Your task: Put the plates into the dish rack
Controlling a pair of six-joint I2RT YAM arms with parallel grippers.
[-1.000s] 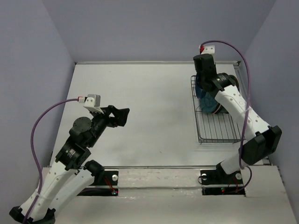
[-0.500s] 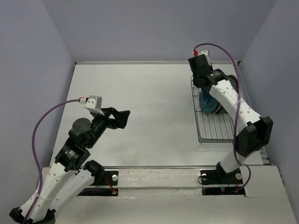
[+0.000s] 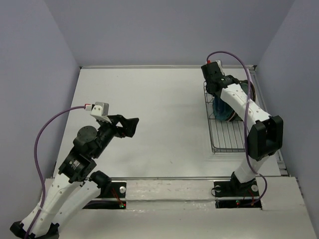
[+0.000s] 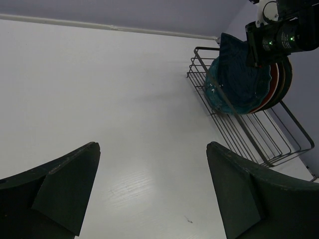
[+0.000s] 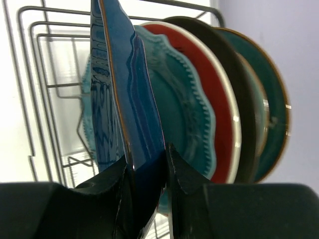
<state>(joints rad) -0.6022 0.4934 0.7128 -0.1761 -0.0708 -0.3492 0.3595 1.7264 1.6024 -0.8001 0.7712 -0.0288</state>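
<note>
Six plates (image 5: 189, 99), one dish rack (image 3: 229, 137)

In the right wrist view, the navy plate (image 5: 132, 99) is cut off by the upper edge. Its lower rim is hidden between the fingers (image 5: 107, 184) of the right gripper (image 5: 144, 167). Each of the plates (image 5: 219, 109) behind it is overlapped by the one in front. Only thin rims of the rearmost are shown, so their number, possibly four or five, cannot be settled. From above, they are largely covered by the right arm (image 3: 249, 112). The fingers of the left gripper (image 4: 152, 194) are cropped by the lower edge of its own view.
</note>
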